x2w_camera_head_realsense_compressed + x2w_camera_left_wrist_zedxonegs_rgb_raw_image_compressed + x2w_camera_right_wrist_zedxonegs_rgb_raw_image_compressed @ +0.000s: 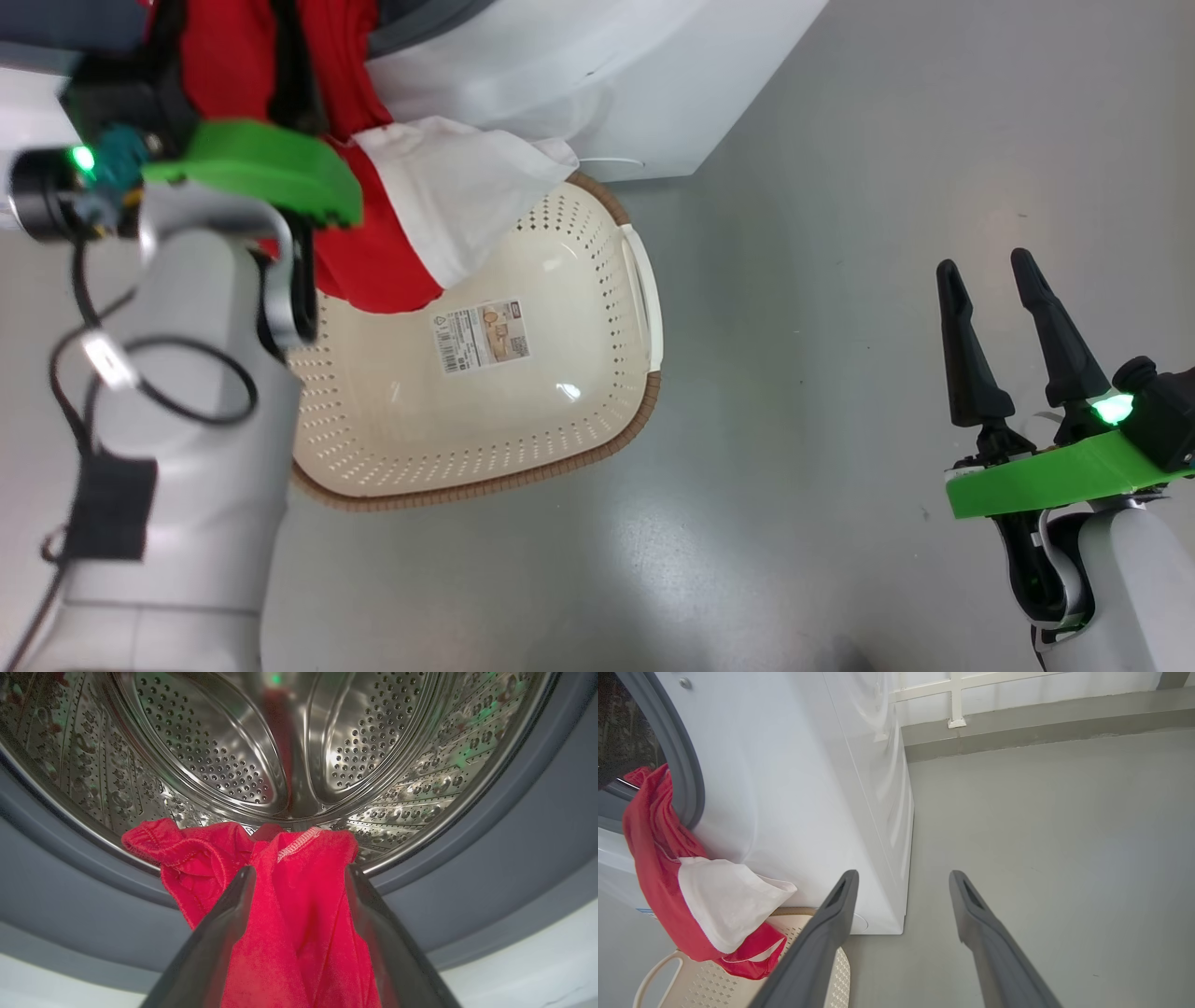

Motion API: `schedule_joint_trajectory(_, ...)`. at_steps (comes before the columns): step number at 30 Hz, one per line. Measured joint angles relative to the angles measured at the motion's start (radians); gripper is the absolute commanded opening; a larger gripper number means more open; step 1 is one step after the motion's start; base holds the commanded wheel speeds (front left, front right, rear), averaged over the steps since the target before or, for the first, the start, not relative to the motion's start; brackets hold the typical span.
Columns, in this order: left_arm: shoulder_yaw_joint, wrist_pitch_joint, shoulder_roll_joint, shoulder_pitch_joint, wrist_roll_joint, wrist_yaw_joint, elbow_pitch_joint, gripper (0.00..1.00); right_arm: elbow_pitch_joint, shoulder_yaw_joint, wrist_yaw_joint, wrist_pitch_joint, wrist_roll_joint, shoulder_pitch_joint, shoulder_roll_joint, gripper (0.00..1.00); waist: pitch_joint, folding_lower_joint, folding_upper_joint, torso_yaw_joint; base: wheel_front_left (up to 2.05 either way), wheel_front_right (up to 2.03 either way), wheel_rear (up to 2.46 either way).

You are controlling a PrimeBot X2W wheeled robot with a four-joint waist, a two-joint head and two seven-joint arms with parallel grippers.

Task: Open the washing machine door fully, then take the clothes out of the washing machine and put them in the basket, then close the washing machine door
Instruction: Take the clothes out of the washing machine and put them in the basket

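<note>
Spread wide at the drum mouth (233, 742), my left pincer (300, 870) has the clothes (299, 942) lying loose between its fingers (219, 933), not pinched. They trail over the grey rubber ring (70, 891) and hang at the basket's (560, 467) far-left corner. I'd close on the red bunch, then draw out and down, clearing that lip. Right of the washing machine (784, 788), my right pincer (985, 263), also spread, hovers over bare, open floor (794, 373).
</note>
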Motion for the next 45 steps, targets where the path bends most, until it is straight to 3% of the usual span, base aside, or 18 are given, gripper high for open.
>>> schedule_joint_trajectory(10,0.026,0.000,0.024,-0.186,0.008,-0.005,0.294,1.00,0.000,0.011,0.000,0.000,0.000,-0.002,0.001,1.00,0.009,0.0000,0.0000,-0.019,0.00,0.00,0.00)
schedule_joint_trajectory(22,0.027,0.000,0.032,-0.251,0.008,-0.029,0.499,1.00,0.001,0.031,0.000,0.000,0.000,-0.002,0.005,1.00,0.004,0.0000,0.0000,-0.043,0.00,0.00,0.00)
schedule_joint_trajectory(23,0.026,0.000,0.032,-0.254,0.008,-0.031,0.510,0.92,0.001,0.031,0.000,0.000,0.000,-0.002,0.005,1.00,0.003,0.0000,0.0000,-0.043,0.00,0.00,0.00)
schedule_joint_trajectory(24,0.026,0.000,0.032,-0.255,0.008,-0.031,0.518,0.71,0.001,0.031,0.000,0.000,0.000,-0.002,0.005,1.00,0.003,0.0000,0.0000,-0.044,0.00,0.00,0.00)
schedule_joint_trajectory(25,0.026,0.000,0.032,-0.255,0.008,-0.031,0.523,0.64,0.001,0.031,0.000,0.000,0.000,-0.002,0.005,1.00,0.003,0.0000,0.0000,-0.044,0.00,0.00,0.00)
schedule_joint_trajectory(26,0.025,0.000,0.032,-0.255,0.008,-0.031,0.528,0.46,0.001,0.031,0.000,0.000,0.000,-0.002,0.005,1.00,0.003,0.0000,0.0000,-0.044,0.00,0.00,0.00)
schedule_joint_trajectory(27,0.025,0.000,0.032,-0.256,0.008,-0.031,0.534,0.37,0.001,0.031,0.000,0.000,0.000,-0.002,0.005,1.00,0.003,0.0000,0.0000,-0.045,0.00,0.00,0.00)
schedule_joint_trajectory(28,0.024,0.000,0.032,-0.256,0.006,-0.036,0.538,0.15,0.001,0.032,0.000,0.000,0.000,-0.002,0.005,1.00,0.003,0.0000,0.0000,-0.045,0.00,0.00,0.00)
schedule_joint_trajectory(29,0.024,0.000,0.032,-0.256,0.006,-0.039,0.539,0.02,0.001,0.032,0.000,0.000,0.000,-0.002,0.006,1.00,0.003,0.0000,0.0000,-0.045,0.00,0.00,0.00)
schedule_joint_trajectory(37,0.023,0.000,0.031,-0.238,0.005,-0.059,0.457,0.00,0.000,0.027,0.000,0.000,0.000,-0.002,0.010,1.00,0.005,0.0000,0.0000,-0.037,0.00,0.00,0.00)
schedule_joint_trajectory(45,0.050,0.000,0.021,-0.063,-0.004,-0.092,0.204,0.00,-0.002,0.006,0.000,0.000,0.000,-0.002,0.017,1.00,0.001,0.0000,0.0000,-0.023,0.00,0.00,0.00)
